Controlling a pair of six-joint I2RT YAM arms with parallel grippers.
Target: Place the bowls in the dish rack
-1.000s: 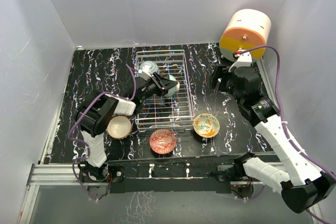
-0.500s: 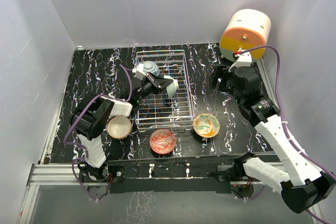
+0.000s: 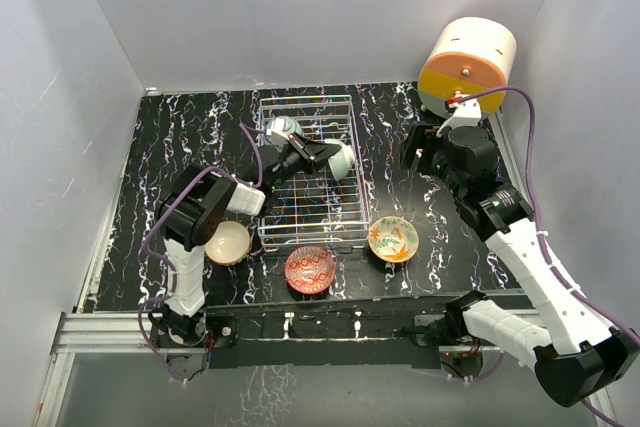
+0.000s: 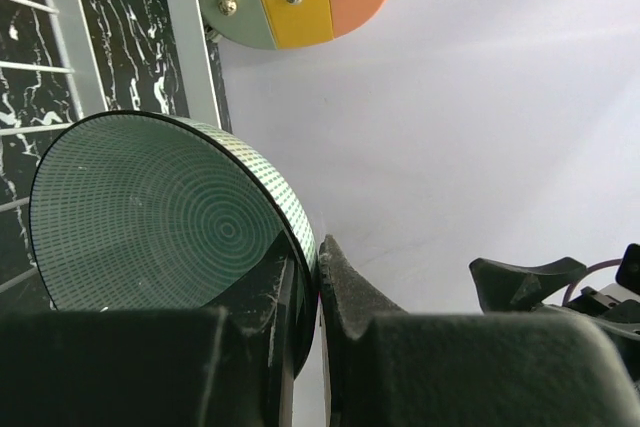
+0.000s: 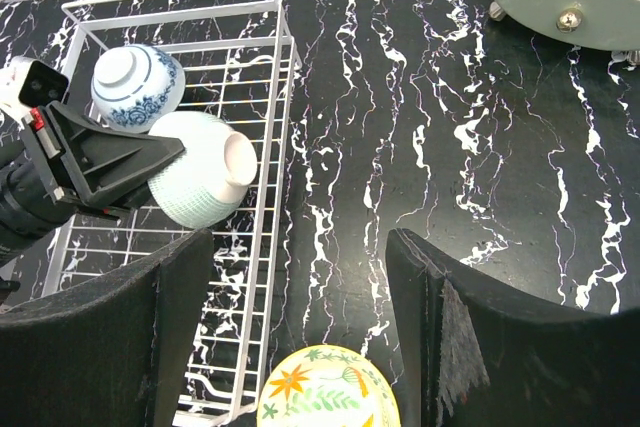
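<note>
Left gripper (image 3: 325, 155): fingers (image 4: 345, 292) pinched tight on the rim of the mint bowl (image 3: 341, 159), one finger inside and one outside; the bowl is tipped on its side, foot toward the right rail of the dish rack (image 3: 308, 209), over the rack's right edge about midway along; whether it touches the wires cannot be told. Blue-patterned bowl (image 3: 283, 130): upside down in the far-left corner of the rack, just beside the mint bowl. Cream-tan bowl (image 3: 228, 243): upright on the desk (image 3: 180, 137), just off the rack's near-left corner. Red bowl (image 3: 310, 269): upright, near the desk's near edge, just outside the rack's near end. Leafy bowl (image 3: 393, 238): upright, off the rack's near-right corner. Right gripper (image 5: 298, 277): fingers spread wide, holding nothing, above the desk to the right of the rack. Drawer unit (image 3: 467, 62): far-right corner of the desk.
</note>
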